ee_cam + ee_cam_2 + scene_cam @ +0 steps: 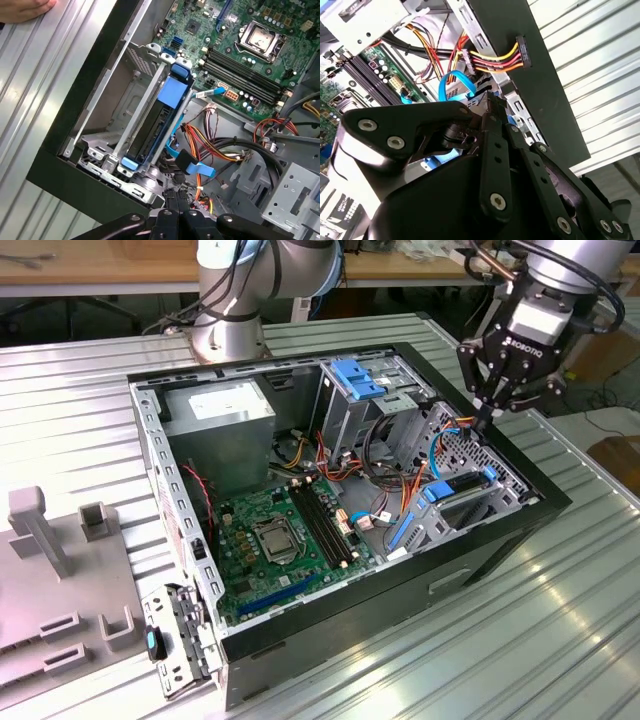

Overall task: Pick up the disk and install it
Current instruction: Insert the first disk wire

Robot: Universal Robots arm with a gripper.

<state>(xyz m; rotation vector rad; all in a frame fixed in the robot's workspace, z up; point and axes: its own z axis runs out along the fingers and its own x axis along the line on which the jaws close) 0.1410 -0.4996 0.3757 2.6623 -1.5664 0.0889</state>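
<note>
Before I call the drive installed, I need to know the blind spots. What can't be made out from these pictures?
1. Disk: first wrist view, its sides sit behind the cage rails, so its seating is unclear.
2. Gripper: second wrist view, its own body hides whatever lies beneath its tips.
3. Hand: first wrist view, cut off by the picture edge.

We are looking at a ribbed metal table [560, 630] that is catching bright light in pale streaks along its grooves. Behind it we are seeing a wooden bench [100, 278] running along the back, with dark shadow lying beneath. On the exterior view's left, a grey moulded fixture [50, 590] is resting on the table.
</note>
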